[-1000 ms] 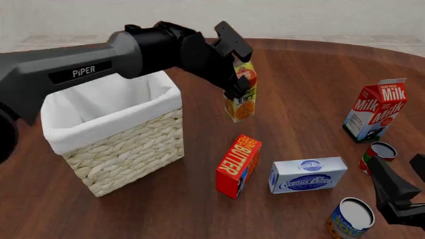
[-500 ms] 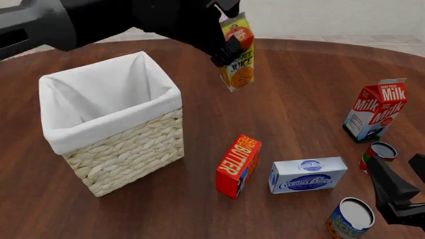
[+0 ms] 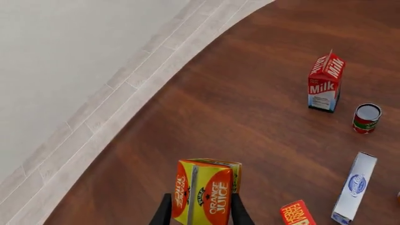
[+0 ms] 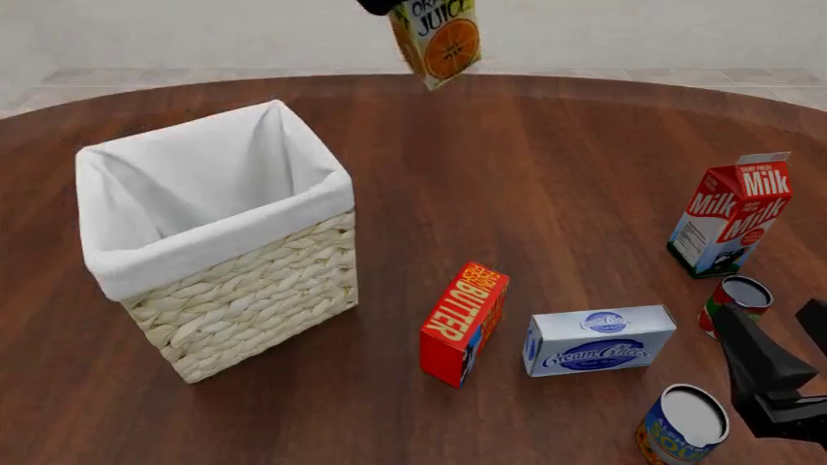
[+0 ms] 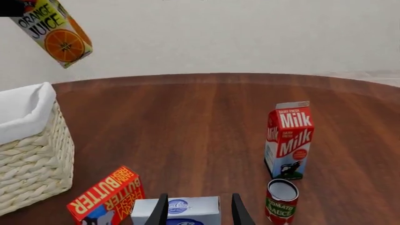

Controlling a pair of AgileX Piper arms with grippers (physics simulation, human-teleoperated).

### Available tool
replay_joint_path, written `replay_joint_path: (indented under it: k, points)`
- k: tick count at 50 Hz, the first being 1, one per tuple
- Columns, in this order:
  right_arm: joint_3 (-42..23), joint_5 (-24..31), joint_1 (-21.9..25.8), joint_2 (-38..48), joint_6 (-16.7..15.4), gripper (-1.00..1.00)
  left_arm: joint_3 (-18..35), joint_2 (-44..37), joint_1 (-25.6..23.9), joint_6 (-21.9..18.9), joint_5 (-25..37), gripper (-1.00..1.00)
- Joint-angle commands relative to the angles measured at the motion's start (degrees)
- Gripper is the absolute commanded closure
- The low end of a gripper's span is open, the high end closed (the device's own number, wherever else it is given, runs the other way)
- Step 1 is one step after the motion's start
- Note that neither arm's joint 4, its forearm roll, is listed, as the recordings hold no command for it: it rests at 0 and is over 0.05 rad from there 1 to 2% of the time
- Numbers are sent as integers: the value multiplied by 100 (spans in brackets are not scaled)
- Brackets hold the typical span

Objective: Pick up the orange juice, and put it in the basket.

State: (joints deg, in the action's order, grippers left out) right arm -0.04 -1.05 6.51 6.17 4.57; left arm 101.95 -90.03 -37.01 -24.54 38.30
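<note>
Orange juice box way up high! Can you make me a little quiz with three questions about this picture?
1. True or false: the orange juice is already inside the basket.
2. Which gripper holds the juice: A) the left gripper or B) the right gripper?
3. Fill in the missing word: the red box standing on the table near the basket says ______.

Key:
1. False. It hangs in the air above the table, off to the side of the basket.
2. A. The right gripper is open and holds nothing.
3. Butter.
</note>
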Motion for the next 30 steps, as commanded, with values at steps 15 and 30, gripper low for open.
replay_joint_path:
  k: [15,30]
  points:
    - [-59,63,30,-131,-383,-100,-1615,1711,761,-135,-119,100]
    - [-124,188,-18,-264,-359,-100,-1996,1899,1542,-816,213,100]
